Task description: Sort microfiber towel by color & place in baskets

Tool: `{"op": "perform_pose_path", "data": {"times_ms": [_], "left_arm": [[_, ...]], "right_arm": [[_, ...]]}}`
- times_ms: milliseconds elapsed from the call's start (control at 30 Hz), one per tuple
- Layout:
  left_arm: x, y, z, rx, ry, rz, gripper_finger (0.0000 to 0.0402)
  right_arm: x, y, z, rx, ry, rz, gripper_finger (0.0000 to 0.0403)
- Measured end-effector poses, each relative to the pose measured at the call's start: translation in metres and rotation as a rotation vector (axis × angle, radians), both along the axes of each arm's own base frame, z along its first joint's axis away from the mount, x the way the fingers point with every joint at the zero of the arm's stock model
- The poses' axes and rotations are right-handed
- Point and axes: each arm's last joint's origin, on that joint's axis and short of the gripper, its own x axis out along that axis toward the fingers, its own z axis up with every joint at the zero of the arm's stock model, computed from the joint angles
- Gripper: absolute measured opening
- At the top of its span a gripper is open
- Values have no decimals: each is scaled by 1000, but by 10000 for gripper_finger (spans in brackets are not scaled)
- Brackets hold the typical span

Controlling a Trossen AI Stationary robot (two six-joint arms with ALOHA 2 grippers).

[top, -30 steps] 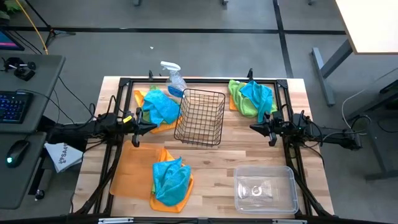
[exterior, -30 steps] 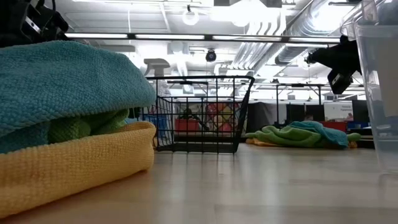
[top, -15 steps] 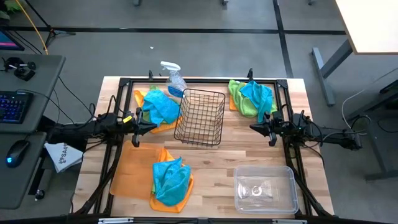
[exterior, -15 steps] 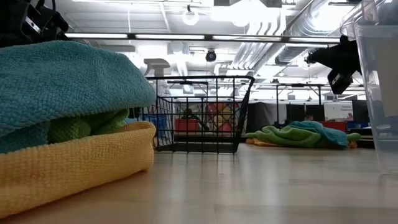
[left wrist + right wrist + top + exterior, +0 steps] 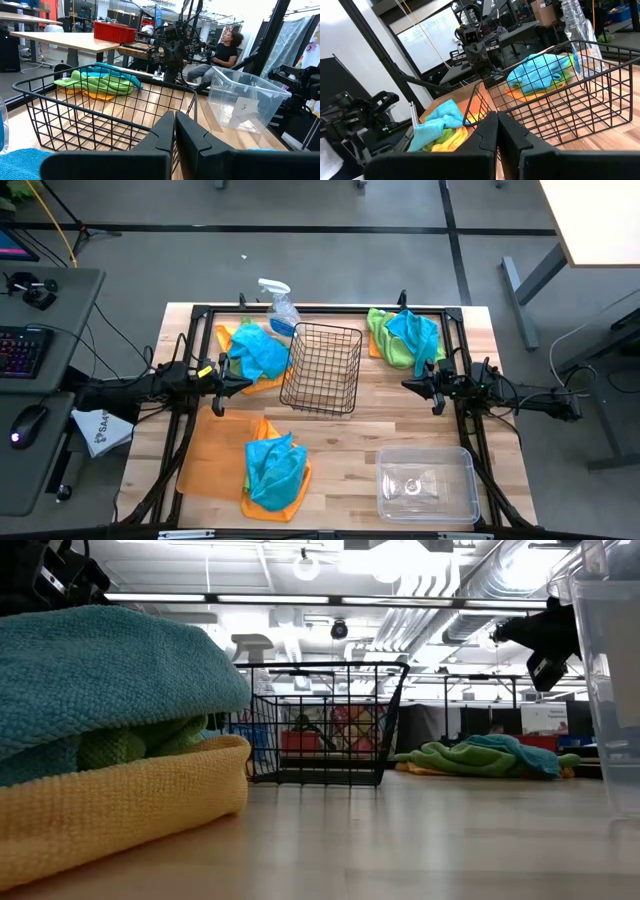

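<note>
Take the wire basket [image 5: 322, 368] as your landmark: it stands near the middle of the table [image 5: 350, 435], toward the far edge, and nothing lies in it. You can see straight through its mesh in both wrist views.

Just left of the basket lies a towel pile [image 5: 255, 352], turquoise on top with orange and green showing underneath. The spray bottle [image 5: 279, 307] stands behind that pile, at the basket's far-left corner. To the basket's right, at the far right corner of the table, a second pile [image 5: 405, 335] has turquoise lying over green with a bit of orange at the edge.

In front of the basket and to its left, the orange tray [image 5: 205, 455] lies flat, and a third pile [image 5: 275, 470] sits at its right edge: turquoise over green over orange. In front and to the right, the clear tub [image 5: 427, 483] holds no towel.

Your left gripper [image 5: 243, 383] hovers just left of the basket, over the near edge of the first pile, fingers pressed together and holding nothing. Your right gripper [image 5: 408, 384] hovers to the basket's right, apart from it, likewise clenched on nothing. In the left wrist view a person [image 5: 216, 54] sits beyond the table.
</note>
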Motion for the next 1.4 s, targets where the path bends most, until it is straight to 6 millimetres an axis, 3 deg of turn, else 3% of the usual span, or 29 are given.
{"op": "perform_pose_path", "data": {"times_ms": [500,567,733,833,967,1100,1267,1400], "left_arm": [[0,0,0,0,0,0,3],[0,0,0,0,0,0,3],[0,0,0,0,0,0,3],[0,0,0,0,0,0,3],[0,0,0,0,0,0,3],[0,0,0,0,0,0,3],[0,0,0,0,0,0,3],[0,0,0,0,0,0,3]], "right_arm": [[0,0,1,-1,-9,-15,0],[0,-3,8,66,-86,-106,0],[-12,-14,36,497,-519,-418,0],[-14,-15,51,498,-623,-408,0],[2,-21,78,415,-373,-394,1],[31,-41,89,285,213,-397,27],[58,-74,64,253,868,-319,106],[73,-94,38,239,1122,-267,177]]}}
